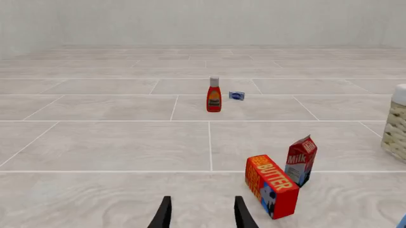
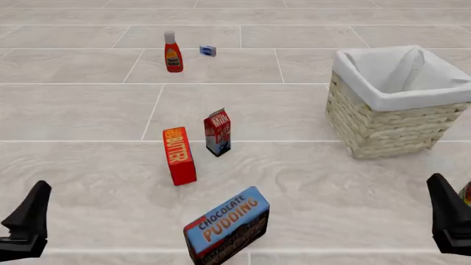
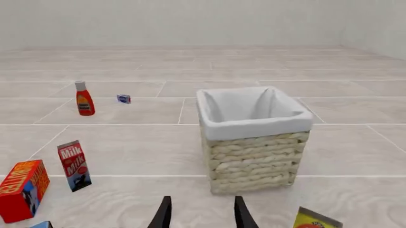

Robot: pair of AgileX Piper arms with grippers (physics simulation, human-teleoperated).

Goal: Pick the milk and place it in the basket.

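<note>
My milk (image 2: 217,132) stands mid-frame, well ahead of both open, empty grippers, left (image 1: 201,213) and right (image 3: 201,213); arms cropped at the front view's bottom corners.

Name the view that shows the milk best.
Right wrist: the milk stands clear, its lettering readable. Front shows the milk smaller, beside the butter. Left wrist shows it partly behind the butter.

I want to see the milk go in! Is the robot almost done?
Not yet, nothing is done. The milk stands on the floor beside the butter box, away from the basket. The left gripper and right gripper are open, holding nothing. Grabbing, carrying and dropping remain.
</note>
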